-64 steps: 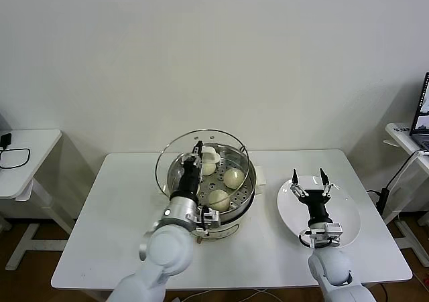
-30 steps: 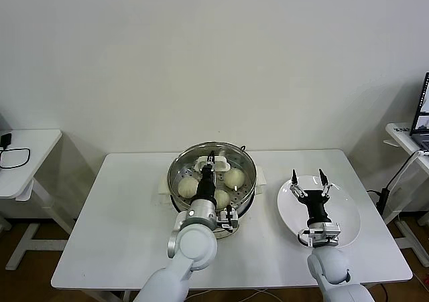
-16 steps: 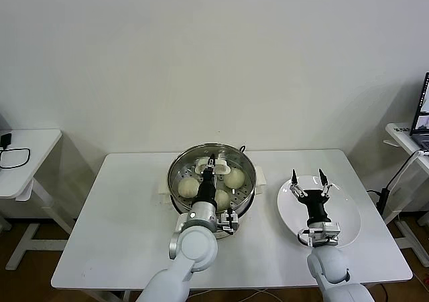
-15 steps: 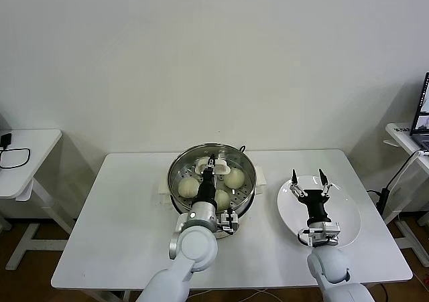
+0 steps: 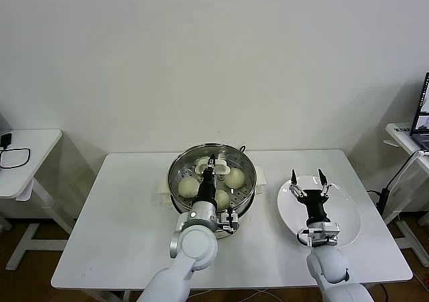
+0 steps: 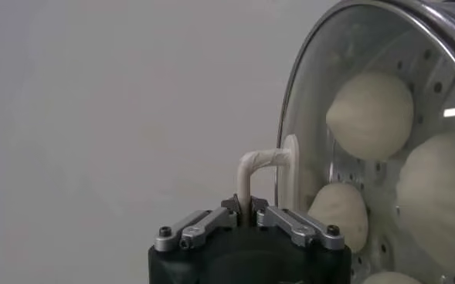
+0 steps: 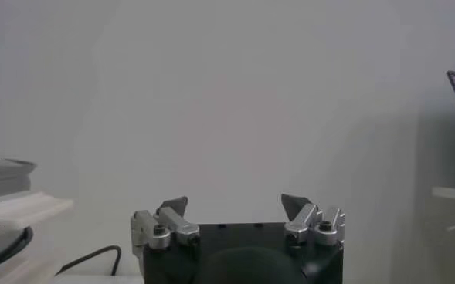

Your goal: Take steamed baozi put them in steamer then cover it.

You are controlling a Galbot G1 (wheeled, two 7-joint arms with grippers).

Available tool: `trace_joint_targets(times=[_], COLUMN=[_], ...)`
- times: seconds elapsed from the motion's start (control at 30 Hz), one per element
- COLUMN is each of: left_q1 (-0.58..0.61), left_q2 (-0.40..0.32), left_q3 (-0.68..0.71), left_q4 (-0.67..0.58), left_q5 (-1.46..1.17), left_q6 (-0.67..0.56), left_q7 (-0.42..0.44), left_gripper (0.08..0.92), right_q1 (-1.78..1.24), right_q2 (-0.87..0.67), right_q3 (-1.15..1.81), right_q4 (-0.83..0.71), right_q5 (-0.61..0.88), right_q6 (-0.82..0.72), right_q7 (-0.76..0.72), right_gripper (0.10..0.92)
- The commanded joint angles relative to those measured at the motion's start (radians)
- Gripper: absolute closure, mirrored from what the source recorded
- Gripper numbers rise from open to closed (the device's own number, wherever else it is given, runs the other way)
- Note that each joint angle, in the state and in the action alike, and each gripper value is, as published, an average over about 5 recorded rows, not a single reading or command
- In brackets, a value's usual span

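Observation:
The steamer (image 5: pixel 249 193), a shiny steel pot, stands mid-table with several cream-white steamed baozi (image 5: pixel 234 177) on its perforated tray. A glass lid (image 5: pixel 228 156) lies level over the pot's mouth. My left gripper (image 5: pixel 212 163) is shut on the lid's white loop handle (image 6: pixel 258 166), seen close in the left wrist view with the gripper (image 6: pixel 245 207) pinching it. Baozi (image 6: pixel 370 104) show through the glass lid (image 6: pixel 308 116). My right gripper (image 5: pixel 308 178) hangs open and holds nothing above a white plate (image 5: pixel 342 211); its jaws (image 7: pixel 233 207) stand wide apart.
The steamer's cream base (image 5: pixel 164 189) sticks out on the pot's left. A small side table (image 5: pixel 27 155) with a black cable stands far left. A desk with a laptop (image 5: pixel 422 114) is at the far right edge.
The lid, held up above the pot two seconds ago, has come down level over the steamer with my left arm. Over the last half second nothing moves. The right arm is still.

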State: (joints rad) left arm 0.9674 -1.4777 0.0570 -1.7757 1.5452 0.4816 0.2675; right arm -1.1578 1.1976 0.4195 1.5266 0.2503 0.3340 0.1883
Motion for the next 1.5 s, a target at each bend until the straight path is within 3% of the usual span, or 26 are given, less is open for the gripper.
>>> trace_joint_targets(times=[0.03,0.5,0.87,1.1,1.27,1.4,1.5], left_q1=[0.001,0.015,0.089,0.178,0.262,0.337,0.366], left_q2=[-0.001,0.002,0.047,0.110,0.131,0.141,0.138], left_q3=[-0.003,-0.010,0.007,-0.003,-0.104,-0.243,-0.373], left_q4=[0.015,-0.002,-0.160,-0.311,-0.433,-0.478,-0.444], left_q5=[0.006,0.008,-0.044,-0.137,-0.348,-0.646,-0.961], left_q6=[-0.006,-0.011,0.000,-0.001,-0.025,-0.075,-0.161], left_q7=[-0.011,-0.004,0.003,-0.014,-0.111,-0.268,-0.400], left_gripper=[0.813,0.782,0.474,0.332,0.207,0.179,0.178], right_q1=[-0.002,-0.003,-0.002,0.001,-0.015,-0.038,-0.052], right_q2=[0.002,0.001,0.000,-0.002,-0.011,-0.022,-0.029], right_q3=[-0.001,-0.001,-0.001,0.001,0.000,-0.001,0.001], right_q4=[-0.001,0.001,-0.001,-0.003,0.016,0.042,0.060], right_q5=[-0.001,0.000,0.000,0.003,0.057,0.116,0.149], right_q6=[0.001,0.002,0.002,0.000,-0.029,-0.060,-0.074], right_q7=[0.000,-0.002,-0.003,-0.003,-0.018,-0.031,-0.040], right_gripper=[0.203,0.203,0.203,0.203,0.203,0.203,0.203])
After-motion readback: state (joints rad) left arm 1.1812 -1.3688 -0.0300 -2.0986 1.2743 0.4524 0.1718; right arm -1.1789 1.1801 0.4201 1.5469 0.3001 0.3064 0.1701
